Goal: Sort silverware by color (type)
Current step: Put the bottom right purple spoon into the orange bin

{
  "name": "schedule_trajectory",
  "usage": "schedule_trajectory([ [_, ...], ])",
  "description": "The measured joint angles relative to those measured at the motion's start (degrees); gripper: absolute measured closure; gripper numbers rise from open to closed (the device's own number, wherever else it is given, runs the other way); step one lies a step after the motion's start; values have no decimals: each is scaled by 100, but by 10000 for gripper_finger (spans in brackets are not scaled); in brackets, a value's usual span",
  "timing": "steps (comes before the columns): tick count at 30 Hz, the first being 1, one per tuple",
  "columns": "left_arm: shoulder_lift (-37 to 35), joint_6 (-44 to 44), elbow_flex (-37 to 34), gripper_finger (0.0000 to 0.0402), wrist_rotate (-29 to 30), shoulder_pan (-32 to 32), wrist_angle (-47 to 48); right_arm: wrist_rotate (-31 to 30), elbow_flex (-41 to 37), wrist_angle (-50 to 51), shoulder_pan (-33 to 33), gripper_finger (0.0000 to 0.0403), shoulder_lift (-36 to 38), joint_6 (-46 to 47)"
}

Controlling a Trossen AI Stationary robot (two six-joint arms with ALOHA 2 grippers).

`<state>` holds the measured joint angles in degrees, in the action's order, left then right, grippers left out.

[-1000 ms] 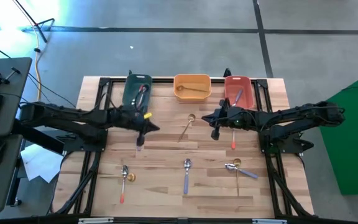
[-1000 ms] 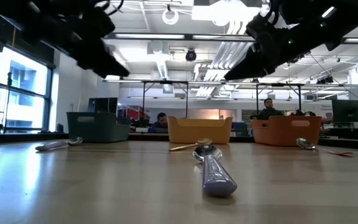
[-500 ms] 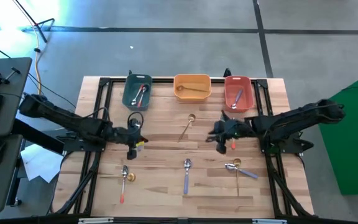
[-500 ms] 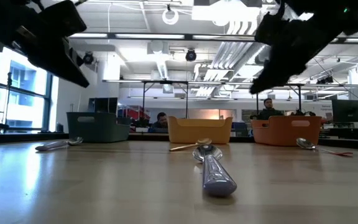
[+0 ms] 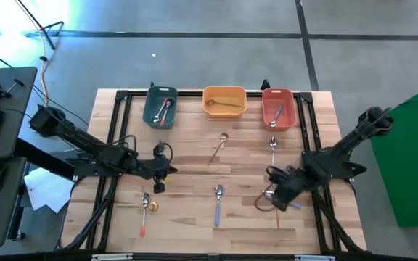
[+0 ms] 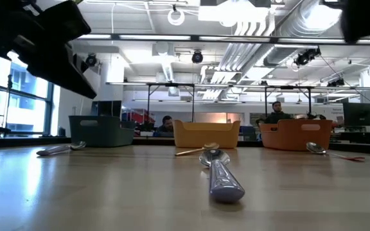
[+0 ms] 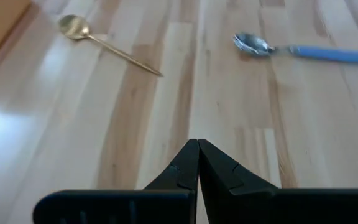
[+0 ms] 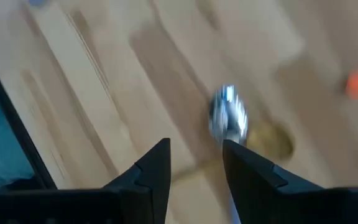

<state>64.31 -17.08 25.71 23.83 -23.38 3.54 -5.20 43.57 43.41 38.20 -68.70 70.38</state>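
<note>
Silverware lies scattered on the wooden table: a gold spoon point(image 5: 218, 145), a blue-handled spoon point(image 5: 218, 203), a red-handled spoon point(image 5: 144, 212) and another red-handled one point(image 5: 272, 151). My right gripper point(image 5: 273, 194) hovers open over a cluster at the near right. Its wrist view shows a shiny spoon head point(image 8: 229, 117) and a gold head point(image 8: 269, 140) just beyond the fingers. My left gripper point(image 5: 158, 177) is shut and empty, left of centre. Its wrist view shows the gold spoon point(image 7: 79, 28) and the blue-handled spoon point(image 7: 303, 51) ahead.
Along the far edge stand three bins, each with utensils inside: teal point(image 5: 151, 109), orange point(image 5: 224, 93) and red point(image 5: 287, 109). Black frame rails run down both table sides. In the low view the blue-handled spoon point(image 6: 222, 176) lies at centre and the left arm point(image 6: 44, 38) hangs at upper left.
My right gripper has swung from beside the red bin toward the table's near edge and now stands over the near-right cluster. My left gripper has drawn back from near the teal bin toward the near edge, staying shut. No silverware has moved.
</note>
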Motion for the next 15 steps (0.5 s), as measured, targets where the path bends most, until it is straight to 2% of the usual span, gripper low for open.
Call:
schedule_trajectory([
  [3, 205, 18, 0, 401, 0, -173, -171, -10, -105, 248, 509, 272, -196, 735],
  [6, 389, -43, -2, 402, -1, -346, -434, -10, -135, 559, 841, 272, -533, 1046],
  [15, 689, -37, -2, 402, 91, -684, -1430, -5, -131, 443, 1001, 272, -1658, 725],
])
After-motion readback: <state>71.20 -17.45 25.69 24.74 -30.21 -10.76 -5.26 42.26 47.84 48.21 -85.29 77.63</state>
